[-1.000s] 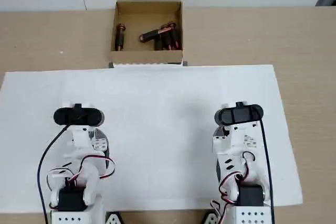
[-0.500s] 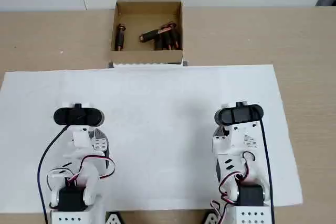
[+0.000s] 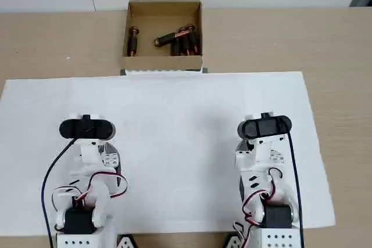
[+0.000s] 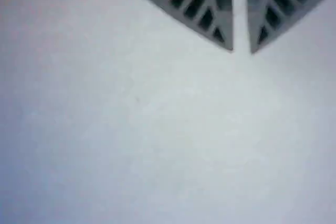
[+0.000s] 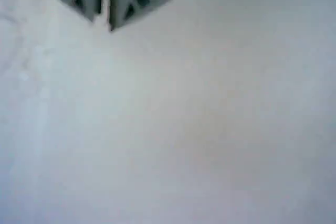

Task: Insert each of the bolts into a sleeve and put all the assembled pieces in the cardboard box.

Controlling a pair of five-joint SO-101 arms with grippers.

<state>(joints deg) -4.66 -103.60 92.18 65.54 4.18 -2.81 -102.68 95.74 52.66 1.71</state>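
Assembled pieces point(image 3: 179, 40) lie in cardboard box point(image 3: 150, 27), at 1 o'clock from left gripper point(image 4: 241, 50) and 11 o'clock from right gripper point(image 5: 105, 24). Left is slightly nearer. Both grippers pressed together, holding nothing. Task looks done.

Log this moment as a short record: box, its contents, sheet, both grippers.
cardboard box: on the table, just beyond the white sheet
contents: one assembled piece lying alone, a cluster of others beside it; count unclear
left gripper: shut, empty, over the sheet
right gripper: shut, empty, over the sheet
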